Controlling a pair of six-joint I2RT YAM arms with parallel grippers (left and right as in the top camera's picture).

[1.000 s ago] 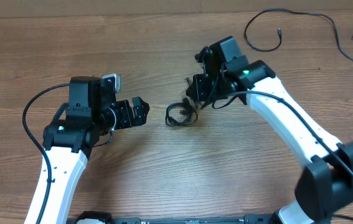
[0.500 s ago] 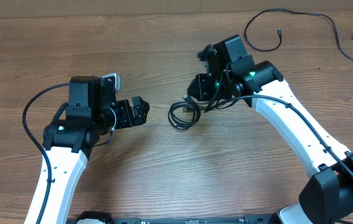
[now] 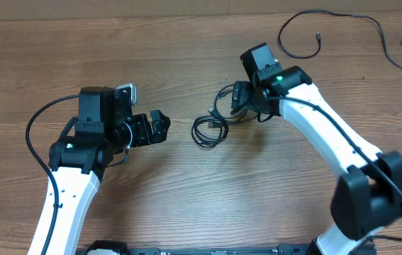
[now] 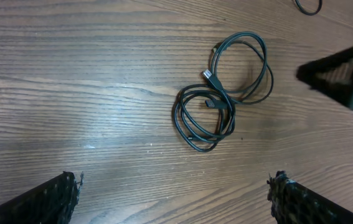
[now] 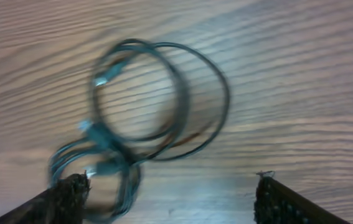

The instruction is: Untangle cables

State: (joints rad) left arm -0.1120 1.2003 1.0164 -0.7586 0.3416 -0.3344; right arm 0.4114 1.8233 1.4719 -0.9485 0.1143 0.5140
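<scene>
Overhead, the coiled cables (image 3: 210, 129) lie on the table (image 3: 186, 198) between the left gripper (image 3: 159, 126) and right gripper (image 3: 227, 101). Both are spread and empty, with bare wood round the left one. Loose strands (image 3: 342, 20) run off the far right edge.

Left wrist: whole coil sharp (plugs tiny), right gripper cropped.

Right wrist: coil blurred, lower loops reaching the bottom edge.

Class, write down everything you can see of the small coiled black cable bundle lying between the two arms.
The thin black rubbery-looking cable bundle lies flat and slack on the brown wood-grain table in two overlapping loops, one wound of several strands. Small plug ends, one silvery-tipped, show near the crossing. Only the table seems to touch it; the open right gripper hangs close by without gripping it.
</scene>
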